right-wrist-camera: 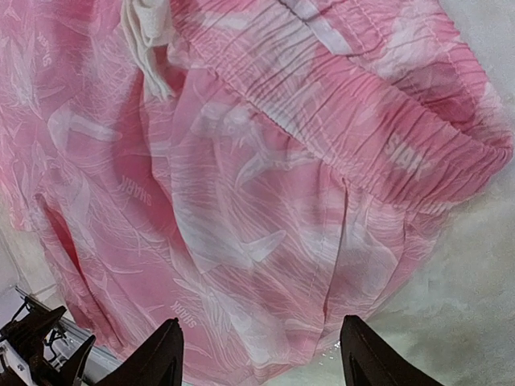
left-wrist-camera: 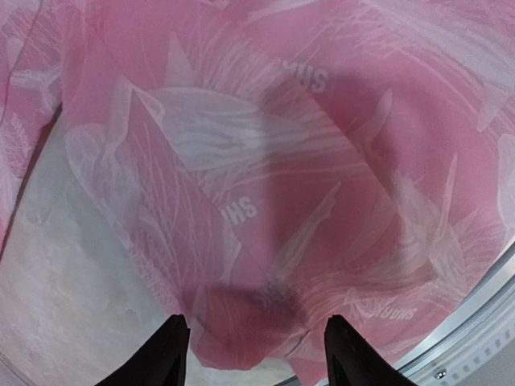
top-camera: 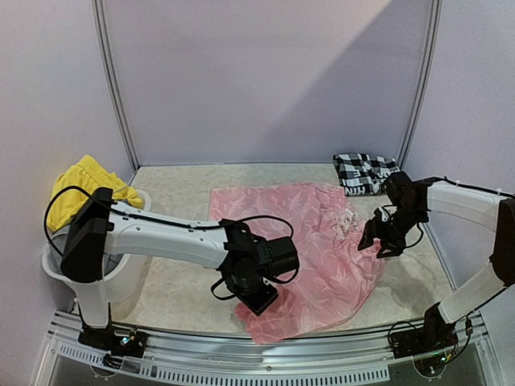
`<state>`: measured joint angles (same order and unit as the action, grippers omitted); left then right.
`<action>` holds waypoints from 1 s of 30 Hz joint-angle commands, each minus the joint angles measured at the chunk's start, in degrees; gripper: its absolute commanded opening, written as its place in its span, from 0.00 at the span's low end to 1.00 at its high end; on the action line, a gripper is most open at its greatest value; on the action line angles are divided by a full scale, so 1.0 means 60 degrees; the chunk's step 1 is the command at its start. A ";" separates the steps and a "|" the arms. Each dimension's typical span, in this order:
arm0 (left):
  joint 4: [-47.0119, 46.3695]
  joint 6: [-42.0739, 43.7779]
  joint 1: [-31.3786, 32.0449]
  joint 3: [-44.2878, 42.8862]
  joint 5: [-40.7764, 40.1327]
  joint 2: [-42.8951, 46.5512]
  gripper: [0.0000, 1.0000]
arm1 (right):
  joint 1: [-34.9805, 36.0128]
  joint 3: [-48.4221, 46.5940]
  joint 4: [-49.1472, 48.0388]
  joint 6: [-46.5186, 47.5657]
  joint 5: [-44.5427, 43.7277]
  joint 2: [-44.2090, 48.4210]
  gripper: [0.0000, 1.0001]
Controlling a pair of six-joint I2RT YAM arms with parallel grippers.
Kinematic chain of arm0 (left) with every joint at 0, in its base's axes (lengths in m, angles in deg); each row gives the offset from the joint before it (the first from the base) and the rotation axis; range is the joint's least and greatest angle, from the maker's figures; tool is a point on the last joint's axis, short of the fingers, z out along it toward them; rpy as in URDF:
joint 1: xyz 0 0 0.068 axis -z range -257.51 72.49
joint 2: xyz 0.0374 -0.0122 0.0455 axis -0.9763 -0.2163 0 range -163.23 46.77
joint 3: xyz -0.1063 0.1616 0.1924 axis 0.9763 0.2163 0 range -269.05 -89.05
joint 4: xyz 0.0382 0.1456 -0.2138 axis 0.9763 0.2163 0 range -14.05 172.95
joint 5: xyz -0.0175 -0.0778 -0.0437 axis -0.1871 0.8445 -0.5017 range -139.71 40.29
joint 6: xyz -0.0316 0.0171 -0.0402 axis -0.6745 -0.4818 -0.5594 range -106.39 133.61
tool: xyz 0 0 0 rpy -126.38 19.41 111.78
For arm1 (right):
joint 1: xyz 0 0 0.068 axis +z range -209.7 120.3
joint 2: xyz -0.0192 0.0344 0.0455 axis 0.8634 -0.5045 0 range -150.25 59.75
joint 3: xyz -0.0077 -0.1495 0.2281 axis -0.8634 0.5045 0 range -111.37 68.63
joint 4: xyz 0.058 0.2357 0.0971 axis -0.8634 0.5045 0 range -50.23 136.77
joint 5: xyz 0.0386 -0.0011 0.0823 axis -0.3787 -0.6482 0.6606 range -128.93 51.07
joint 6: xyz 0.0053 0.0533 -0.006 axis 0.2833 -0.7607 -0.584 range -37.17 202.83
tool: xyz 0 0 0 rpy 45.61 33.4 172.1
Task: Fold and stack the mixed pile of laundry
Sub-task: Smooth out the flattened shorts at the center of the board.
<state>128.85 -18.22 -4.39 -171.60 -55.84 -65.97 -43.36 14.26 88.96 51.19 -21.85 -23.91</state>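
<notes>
- The pink shorts (top-camera: 314,241) lay spread flat on the middle of the desk (top-camera: 177,193), with pale leaf shapes and white lettering on thin cloth.
- The gathered elastic waistband (right-wrist-camera: 362,137) lay on the right side, nearest the right arm.
- The left claw (top-camera: 257,301) hung low over the near left part of the shorts. In the left wrist view its 2 fingers (left-wrist-camera: 173,358) stood apart, released, with the hem of the pink cloth (left-wrist-camera: 265,161) below and between them. Whether they touched the cloth could not be told.
- The right claw (top-camera: 376,241) hung over the right edge of the shorts. In the right wrist view its 2 fingers (right-wrist-camera: 165,354) stood well apart, released, above the pink cloth (right-wrist-camera: 241,201), gripping nothing.
- A black-and-white checked shirt (top-camera: 364,173) lay folded at the far right corner of the desk, apart from the shorts.
- A bright yellow garment (top-camera: 88,181) sat heaped in the white plastic basket (top-camera: 133,277) at the left edge, behind the left arm.
</notes>
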 commanded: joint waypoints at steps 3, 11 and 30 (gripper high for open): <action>-0.0658 -0.0256 0.0176 -0.0025 0.0264 -0.0591 0.54 | 0.0112 0.0253 -0.0116 -0.0075 -0.0039 0.0297 0.68; -0.0785 -0.0454 0.0222 0.0327 0.0137 -0.0756 0.34 | 0.0107 0.0549 -0.0215 -0.0044 -0.0061 0.0378 0.68; -0.0658 -0.1015 -0.0460 0.1372 -0.0083 0.1268 0.04 | 0.0105 0.0814 -0.0535 -0.0133 -0.0064 -0.0034 0.68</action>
<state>124.96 -22.42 -4.74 -167.20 -56.49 -63.33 -43.10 18.78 86.82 50.73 -21.87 -22.90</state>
